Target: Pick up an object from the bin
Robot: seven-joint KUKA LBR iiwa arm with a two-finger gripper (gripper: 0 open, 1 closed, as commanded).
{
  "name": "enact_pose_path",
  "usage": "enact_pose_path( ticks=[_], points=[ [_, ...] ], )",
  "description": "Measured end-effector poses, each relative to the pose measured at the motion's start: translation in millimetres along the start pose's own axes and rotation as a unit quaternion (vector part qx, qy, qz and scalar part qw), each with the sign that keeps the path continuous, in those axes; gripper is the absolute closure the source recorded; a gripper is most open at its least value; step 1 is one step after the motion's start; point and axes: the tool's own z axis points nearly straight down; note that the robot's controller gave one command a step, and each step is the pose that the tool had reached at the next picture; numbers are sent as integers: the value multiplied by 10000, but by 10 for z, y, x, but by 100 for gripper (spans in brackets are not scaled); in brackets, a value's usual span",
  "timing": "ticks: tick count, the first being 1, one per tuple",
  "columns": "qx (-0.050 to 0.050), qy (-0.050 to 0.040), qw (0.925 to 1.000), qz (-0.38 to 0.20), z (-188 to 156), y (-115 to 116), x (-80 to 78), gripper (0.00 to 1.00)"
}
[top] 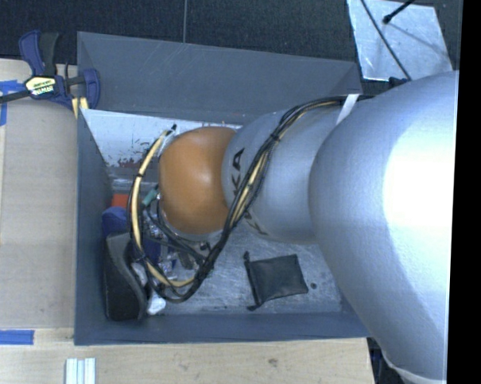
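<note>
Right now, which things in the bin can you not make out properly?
All in the camera view:
- Whatever lies under the orange wrist cover: hidden by the cover and cables.
- Blue thing at the left wall: partly covered by cables, kind unclear.
- Black thing in the lower-left corner: too dark to name.

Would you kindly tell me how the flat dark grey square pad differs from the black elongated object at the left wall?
The flat dark grey square pad lies alone on open floor; the black elongated object sits against the left wall, beside the wrist's cables. The pad is thin and squarish; the black object bulkier, longer. Both are dark.
</note>
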Motion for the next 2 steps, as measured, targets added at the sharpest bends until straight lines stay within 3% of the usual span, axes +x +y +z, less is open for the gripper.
enact_pose_path(
  ticks=[1, 2],
  points=[
    [-50, -151, 9975, -695, 22, 39, -43, 0],
    [-38, -14, 9856, -1688, 320, -464, -459, 0]
  ],
)
